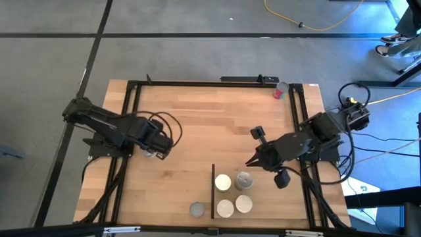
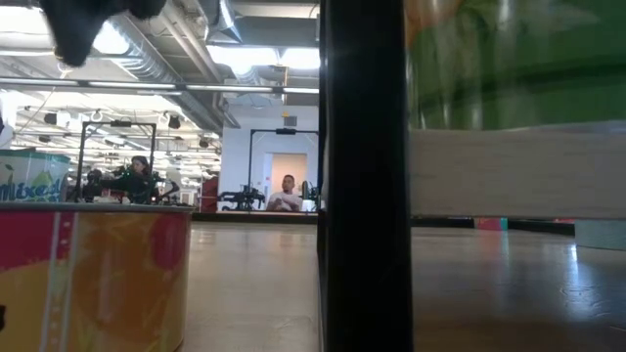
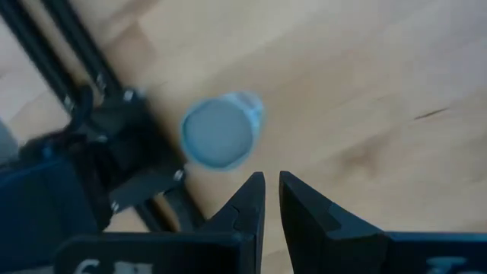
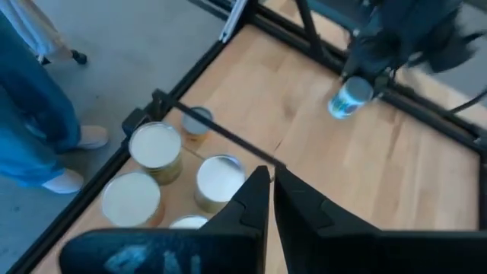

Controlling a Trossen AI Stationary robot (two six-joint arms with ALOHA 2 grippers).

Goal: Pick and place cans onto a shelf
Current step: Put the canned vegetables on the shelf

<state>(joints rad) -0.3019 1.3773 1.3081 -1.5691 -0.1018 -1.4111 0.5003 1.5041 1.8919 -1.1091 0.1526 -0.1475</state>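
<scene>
Nearest the table's front edge, four cans (image 1: 234, 193) stand on the shelf (image 1: 263, 197), the right gripper (image 1: 252, 162) pressed together just behind them, the left gripper (image 1: 160, 153), also closed, well apart leftward above another can (image 3: 218, 134).

Bare table (image 1: 197, 125) between arms; cans (image 1: 233, 194) crowd the black strip (image 1: 214, 191).

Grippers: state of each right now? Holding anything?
Left gripper: shut, empty; a blue-topped can stands just beyond its fingertips.
Right gripper: shut, empty, above the cans on the shelf.
</scene>
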